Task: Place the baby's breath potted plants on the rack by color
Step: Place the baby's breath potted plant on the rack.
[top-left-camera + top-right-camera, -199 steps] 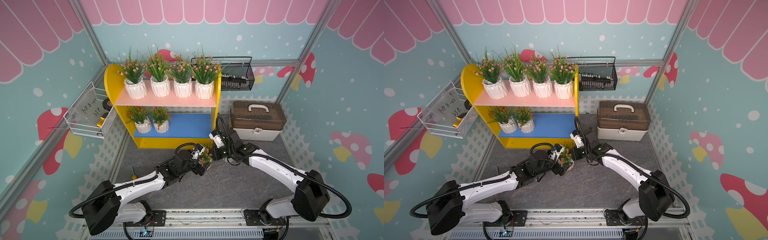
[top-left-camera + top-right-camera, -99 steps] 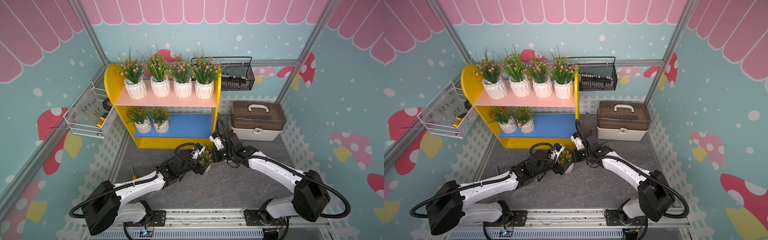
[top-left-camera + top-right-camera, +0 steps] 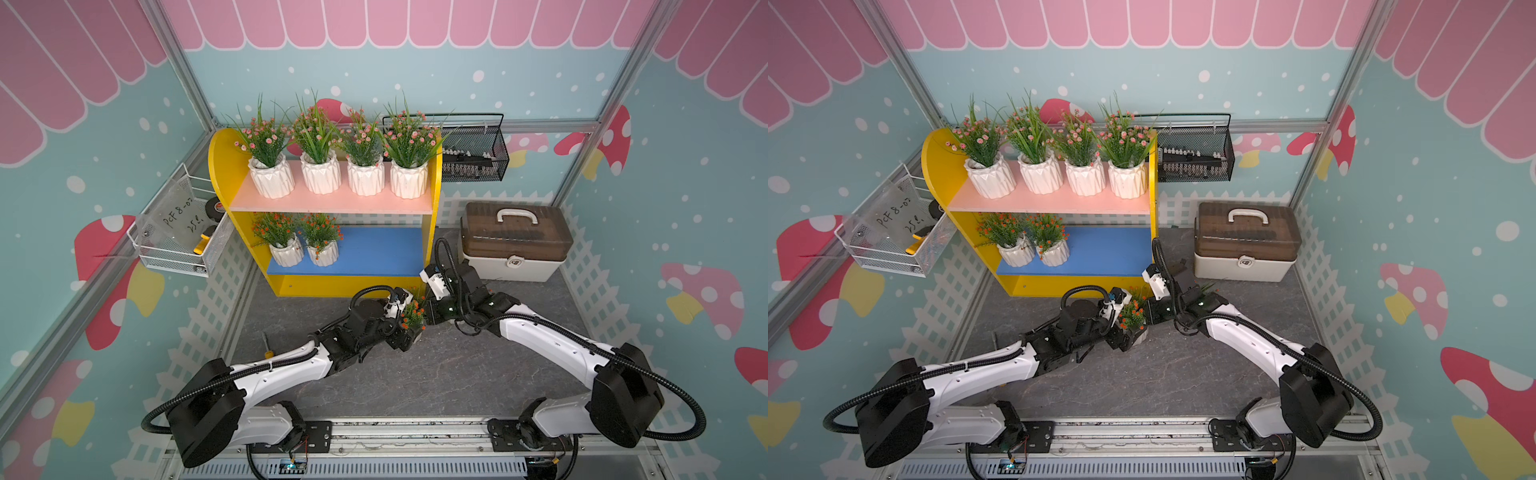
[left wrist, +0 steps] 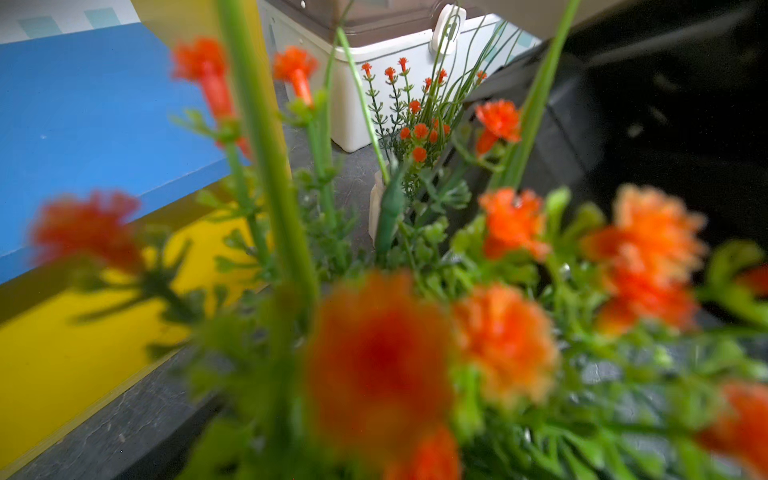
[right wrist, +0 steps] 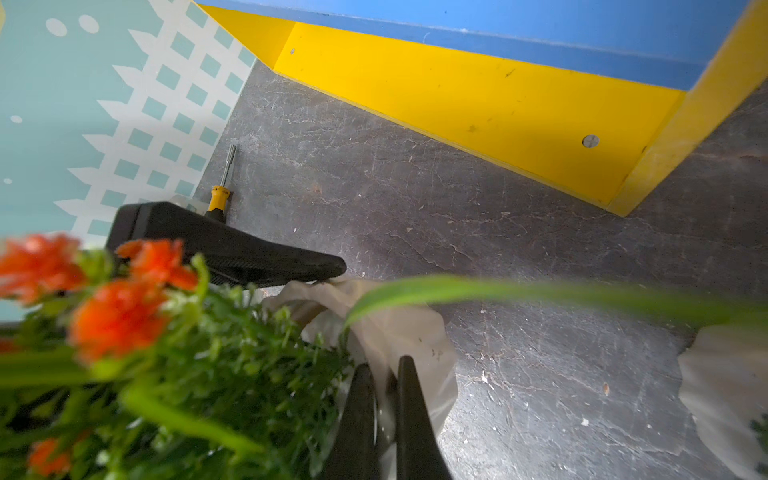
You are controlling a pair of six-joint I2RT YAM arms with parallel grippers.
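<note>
- Dark stone-patterned tabletop (image 3: 436, 374) is enclosed by teal mushroom-print walls; at the left wall a white wire basket (image 3: 174, 249) is hung, and its contents are largely masked by a handwritten sheet.
- Beside the left arm a screwdriver (image 3: 268, 351) is laid, with its handle partly covered.
- On the rack (image 3: 328, 286), four pink plants (image 3: 320, 166) are lined along the pink upper board (image 3: 332, 203). Two shelved orange plants (image 3: 303, 241) are stood at the left end of the blue lower board (image 3: 374, 253).
- The left end effector (image 3: 1126, 337) is set against an orange plant (image 3: 412, 313) held above the tabletop before the rack's right panel. One finger (image 5: 257, 257) is seen against the pot; the other is buried under blurred blossoms, but the jaws are wide open.
- The right end effector (image 5: 384, 368) is closed narrowly on that pot's rim, with the white wall pinched between its jaws.
- A last orange plant (image 4: 415, 133) is stood behind the right arm, near the storage box (image 3: 515, 245). Only a few of its leaves are shown in both top views.
- A black mesh basket (image 3: 473, 153) is hung on the back wall; its contents are too small to be identified.
</note>
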